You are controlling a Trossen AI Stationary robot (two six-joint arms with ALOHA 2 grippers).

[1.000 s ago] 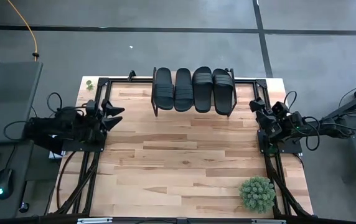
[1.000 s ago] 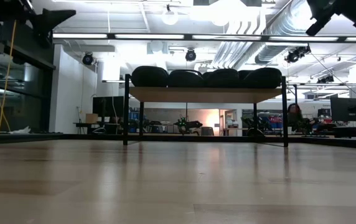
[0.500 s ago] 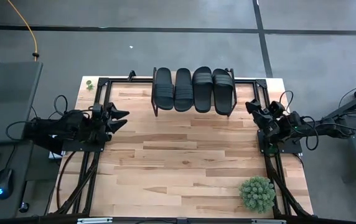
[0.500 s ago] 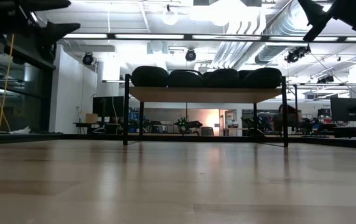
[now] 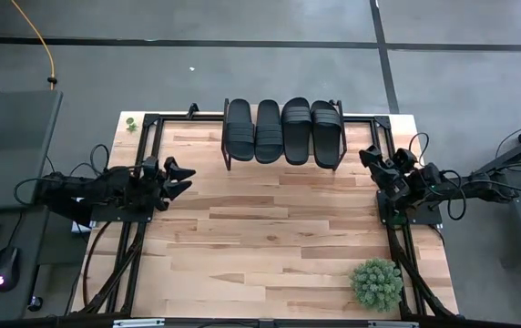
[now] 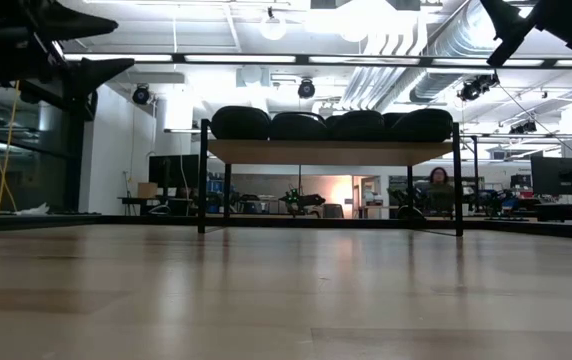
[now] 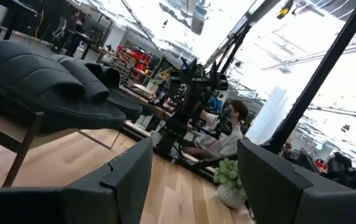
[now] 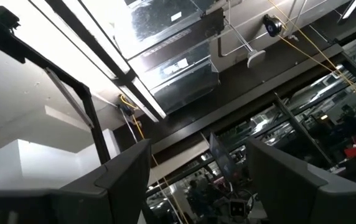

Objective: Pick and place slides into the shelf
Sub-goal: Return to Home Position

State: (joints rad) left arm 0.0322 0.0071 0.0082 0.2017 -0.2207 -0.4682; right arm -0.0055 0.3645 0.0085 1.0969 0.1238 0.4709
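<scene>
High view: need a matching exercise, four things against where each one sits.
Things:
1. slides
2. left gripper
3. right gripper
4. plant

Places:
A. open, at the right edge of the table, beside the shelf's right end
B. four side by side on top of the shelf
C. on the table's right corner, at the end away from the shelf
D. open, over the table's left side, pointing inward

Pairs: 1-B, 2-D, 3-A, 4-C
</scene>
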